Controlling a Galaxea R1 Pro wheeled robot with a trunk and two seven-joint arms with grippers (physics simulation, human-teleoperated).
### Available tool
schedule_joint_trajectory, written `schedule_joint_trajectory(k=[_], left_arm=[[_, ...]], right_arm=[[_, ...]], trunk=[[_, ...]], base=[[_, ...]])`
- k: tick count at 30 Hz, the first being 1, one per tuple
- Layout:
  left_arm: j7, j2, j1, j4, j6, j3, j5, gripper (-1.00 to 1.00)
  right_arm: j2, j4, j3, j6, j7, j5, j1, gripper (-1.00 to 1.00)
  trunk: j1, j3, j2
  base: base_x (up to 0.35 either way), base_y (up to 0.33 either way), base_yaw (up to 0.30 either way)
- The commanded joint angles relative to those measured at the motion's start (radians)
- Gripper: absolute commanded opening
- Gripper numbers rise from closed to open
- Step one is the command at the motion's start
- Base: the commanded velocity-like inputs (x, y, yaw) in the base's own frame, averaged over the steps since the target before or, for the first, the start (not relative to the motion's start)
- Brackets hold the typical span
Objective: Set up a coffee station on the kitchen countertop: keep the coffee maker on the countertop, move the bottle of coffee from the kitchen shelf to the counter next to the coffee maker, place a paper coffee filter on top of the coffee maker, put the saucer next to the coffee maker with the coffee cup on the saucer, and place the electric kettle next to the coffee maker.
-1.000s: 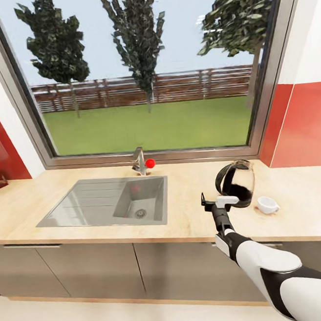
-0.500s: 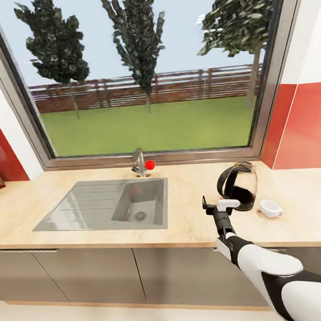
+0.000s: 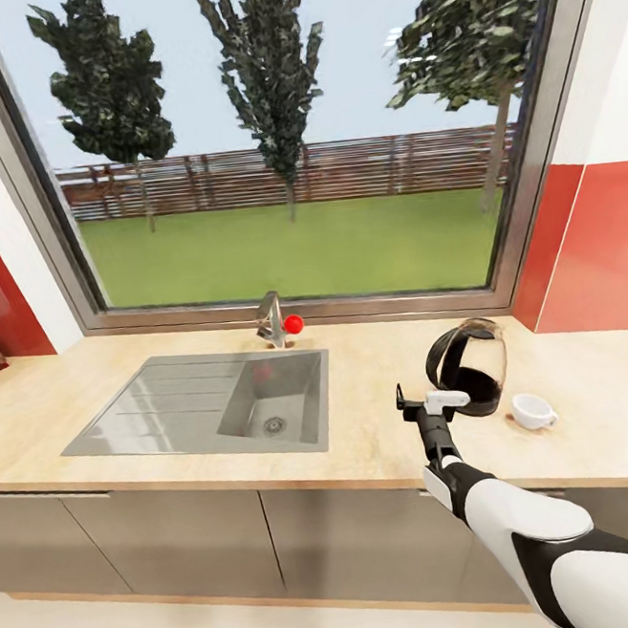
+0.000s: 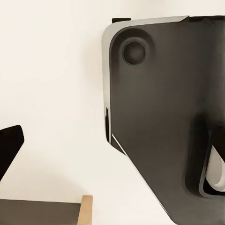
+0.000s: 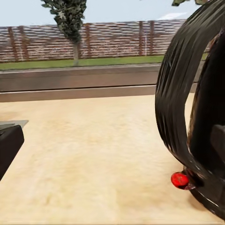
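The right gripper [image 3: 426, 403] reaches out over the countertop [image 3: 384, 442] with its fingers spread wide and nothing between them. One finger is a dark prong on the sink side, the other a white pad right at the kettle [image 3: 470, 368], at the foot of its black handle; whether the pad touches the handle cannot be told. In the right wrist view the kettle [image 5: 199, 108] looms close on one side, its looped handle and a small red switch [image 5: 180, 179] at the base plain to see, with one dark fingertip [image 5: 9, 145] at the opposite edge and bare worktop between.

The kettle stands upright on the countertop near the red wall panel [image 3: 591, 249], its dark glass showing a dark lower part. Just beside it, on the side away from the sink, sits the cup [image 3: 533, 411], small and white, directly on the worktop, apart from the kettle; what is in the cup cannot be told.

The sink [image 3: 208, 406] is set into the countertop well apart from the kettle. Its basin looks bare down to the drain. A tap [image 3: 272, 318] with a red knob stands behind it under the window [image 3: 278, 135].

The left wrist view shows a dark robot part [image 4: 164, 117] against a pale surface; how far the left gripper is open cannot be told.
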Motion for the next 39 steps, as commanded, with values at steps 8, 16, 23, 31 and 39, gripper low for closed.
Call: schedule_joint_trajectory(k=[8, 16, 23, 31, 39], left_arm=[[-0.003, -0.001, -0.001, 0.001, -0.003, 0.007, -0.009, 1.00], [-0.003, -0.003, -0.001, 0.001, -0.002, 0.008, -0.009, 1.00], [-0.003, -0.001, -0.001, 0.001, -0.003, 0.009, -0.009, 1.00], [-0.003, -0.002, -0.001, 0.001, -0.003, 0.008, -0.010, 1.00], [-0.003, -0.002, -0.001, 0.001, -0.003, 0.008, -0.009, 1.00]], right_arm=[[0.001, -0.001, -0.001, 0.000, -0.010, 0.011, 0.006, 1.00], [0.001, -0.001, -0.001, 0.000, -0.010, 0.011, 0.007, 1.00], [0.001, -0.001, -0.001, 0.000, -0.010, 0.011, 0.007, 1.00], [0.001, -0.001, -0.001, 0.000, -0.010, 0.011, 0.007, 1.00], [0.001, -0.001, -0.001, 0.000, -0.010, 0.011, 0.007, 1.00]], trunk=[[0.001, -0.002, -0.002], [0.001, -0.002, -0.002], [0.001, -0.002, -0.002], [0.001, -0.002, -0.002], [0.001, -0.002, -0.002]], base=[[0.026, 0.000, 0.000], [0.030, 0.000, 0.000], [0.008, 0.000, 0.000], [0.003, 0.000, 0.000], [0.000, 0.000, 0.000]])
